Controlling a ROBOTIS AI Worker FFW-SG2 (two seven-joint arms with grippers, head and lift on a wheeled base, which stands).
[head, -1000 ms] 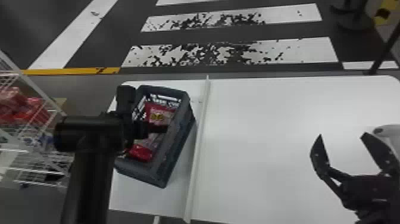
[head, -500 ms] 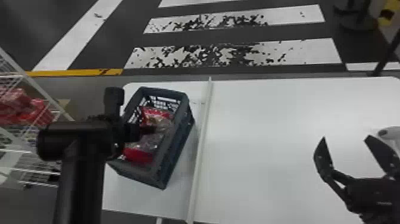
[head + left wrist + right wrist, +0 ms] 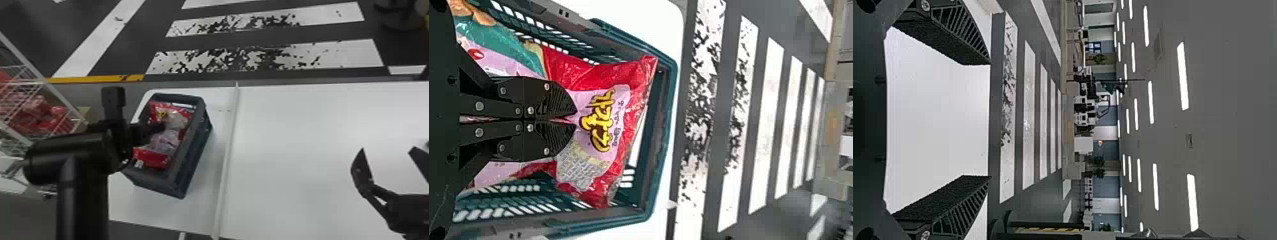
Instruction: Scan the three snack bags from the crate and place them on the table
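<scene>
Spread tool (image 3: 387,149), white table (image 3: 938,120), striped floor (image 3: 1029,115)

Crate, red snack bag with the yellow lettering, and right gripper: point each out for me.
Crate (image 3: 190,156), head view: outer side wall.
Red snack bag (image 3: 601,74), left wrist view: red border beside the yellow lettering.
Right gripper (image 3: 989,120), right wrist view: midway between the fingertips.
</scene>
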